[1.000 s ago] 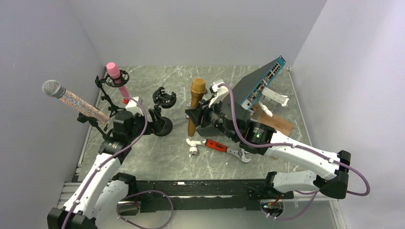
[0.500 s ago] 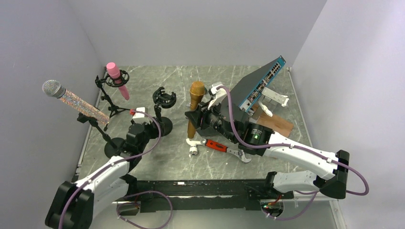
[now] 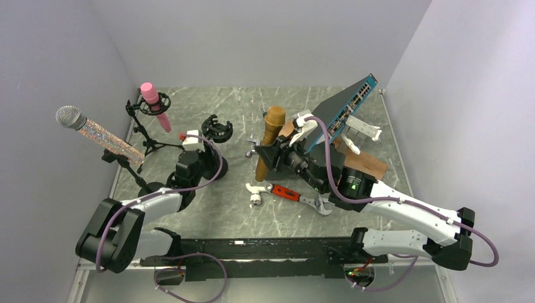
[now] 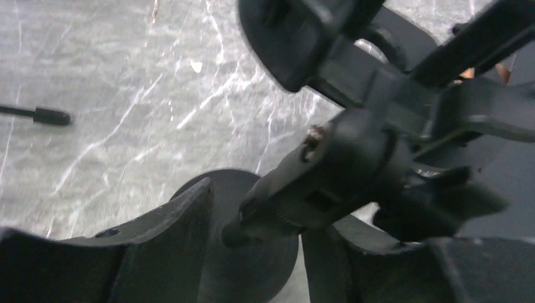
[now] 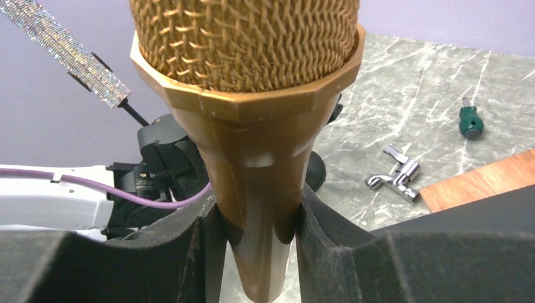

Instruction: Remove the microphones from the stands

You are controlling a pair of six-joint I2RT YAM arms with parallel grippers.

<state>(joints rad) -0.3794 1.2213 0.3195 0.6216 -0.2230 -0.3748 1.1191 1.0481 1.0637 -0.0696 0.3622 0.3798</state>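
The gold microphone (image 3: 272, 129) stands upright above the table, clear of the empty black stand (image 3: 216, 130). My right gripper (image 3: 269, 158) is shut on the tapered gold body (image 5: 252, 126), and both pads (image 5: 205, 233) press its sides in the right wrist view, where the gripper (image 5: 255, 211) shows from behind. My left gripper (image 3: 200, 153) sits low at the stand. In the left wrist view its jaws (image 4: 258, 237) straddle the stand's stem (image 4: 328, 177) above the round base (image 4: 252, 271), half open, with a thin gap at the left finger (image 4: 183, 227).
A pink microphone (image 3: 151, 95) on a tripod and a glittery silver microphone (image 3: 94, 132) on another stand are at the left. A tilted network switch (image 3: 344, 110) and a wooden board (image 3: 366, 165) lie at the right. A red-handled wrench (image 3: 290, 193) and a white tap (image 3: 254, 192) lie in front.
My right gripper has carried the gold microphone slightly right. My left arm has moved lower to the empty stand, its jaws narrowing around the stem.
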